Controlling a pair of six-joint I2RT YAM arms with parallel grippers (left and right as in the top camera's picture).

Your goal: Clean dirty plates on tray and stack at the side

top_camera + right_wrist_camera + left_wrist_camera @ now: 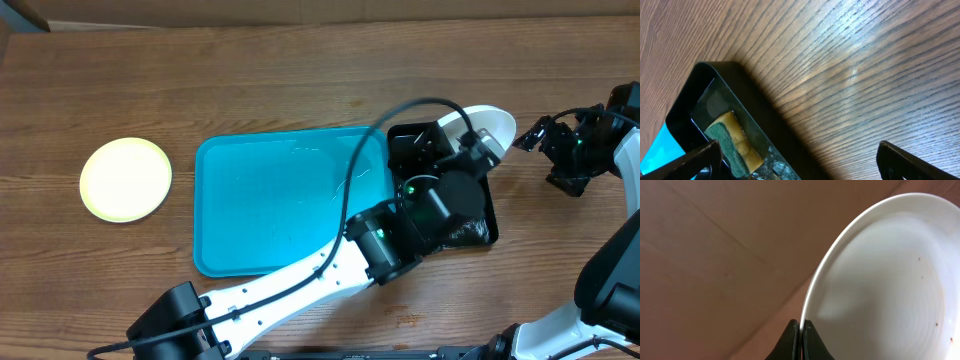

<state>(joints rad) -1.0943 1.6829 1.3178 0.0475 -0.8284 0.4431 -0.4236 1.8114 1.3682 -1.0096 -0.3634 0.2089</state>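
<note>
Wooden table (300,80): left claw (801,326) pinches a white plate (890,280), seemingly for scrubbing; right claw (797,155), wide, should next grab the sponge (732,140) beside it.

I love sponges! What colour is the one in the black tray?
The sponge is green and yellow; right wrist view shows best.

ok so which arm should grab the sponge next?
Right. The right gripper is open and empty near the black tray, with the sponge in its wrist view. The left gripper is shut on the white plate at its rim.
</note>
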